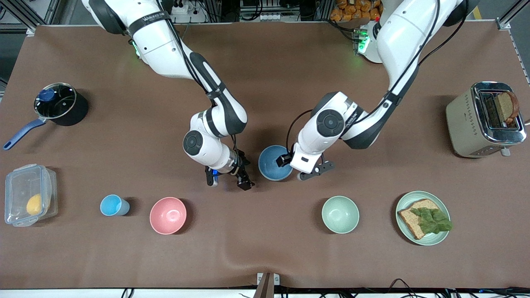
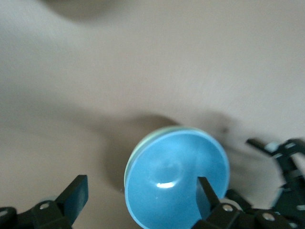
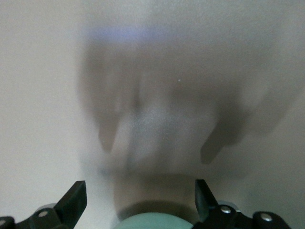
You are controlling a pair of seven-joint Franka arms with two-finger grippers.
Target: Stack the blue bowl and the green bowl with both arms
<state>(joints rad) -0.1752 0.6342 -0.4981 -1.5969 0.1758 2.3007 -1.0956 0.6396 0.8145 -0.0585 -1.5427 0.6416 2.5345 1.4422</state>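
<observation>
Well, you look nearly home: the blue bowl sits in mid-table and, in the left wrist view, a thin sage rim of the green bowl peeks out under it, so the stack reads as made. Your left gripper hangs over the blue bowl's edge, fingers spread and pinching nothing. Your right gripper hovers over bare table beside the bowls, likewise spread, so only pulling both arms clear seems left.
</observation>
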